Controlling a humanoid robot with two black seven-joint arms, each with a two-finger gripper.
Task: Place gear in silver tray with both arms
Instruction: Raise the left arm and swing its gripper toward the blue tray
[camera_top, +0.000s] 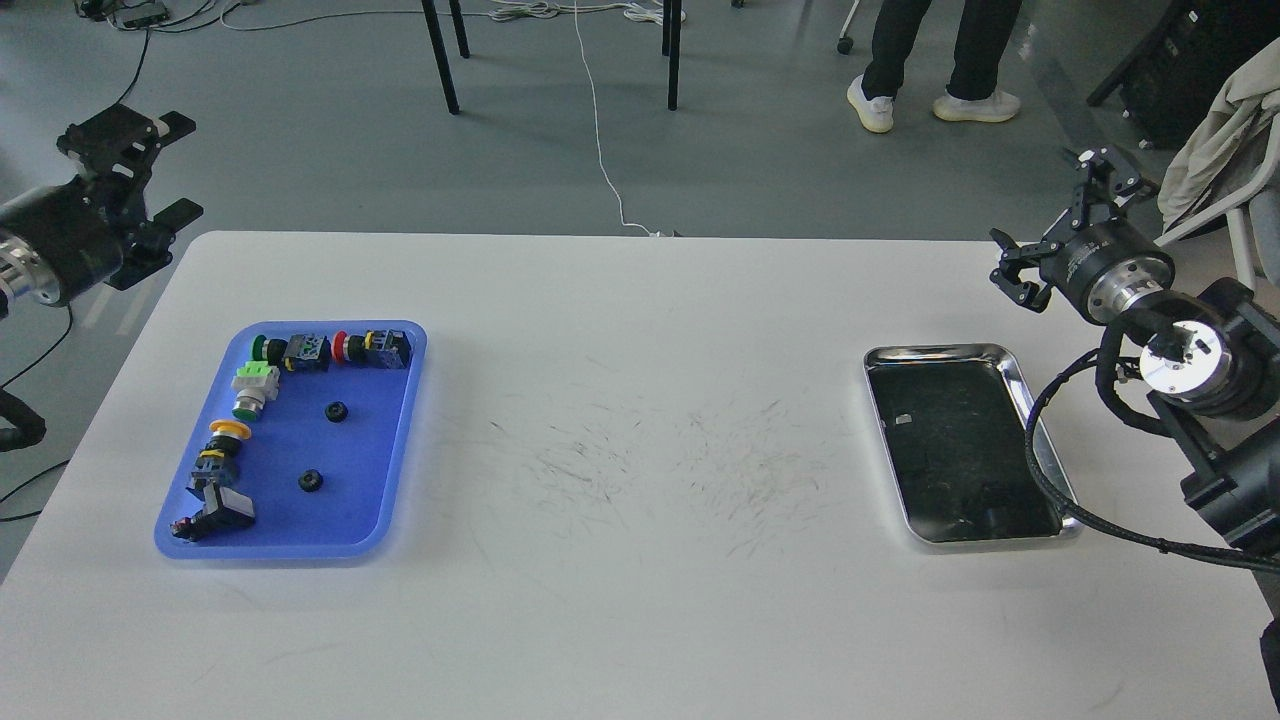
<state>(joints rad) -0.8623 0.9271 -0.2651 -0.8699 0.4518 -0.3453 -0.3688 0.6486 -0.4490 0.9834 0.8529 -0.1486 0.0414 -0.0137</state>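
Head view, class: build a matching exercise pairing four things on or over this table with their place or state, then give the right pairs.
Things:
1. silver tray
2. blue tray
3. left end effector
4. right end effector

Descriptions:
A. holds push buttons and two small black gears
B. open, above the table's far right corner
C. holds no gear yet, on the table's right side
D. open, off the table's far left corner

Pairs: 1-C, 2-A, 3-D, 4-B

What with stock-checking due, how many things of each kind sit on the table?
Small black round gears: 2
Coloured push-button switches: 5
Blue plastic rectangular tray: 1
Shiny silver metal tray: 1
Total: 9
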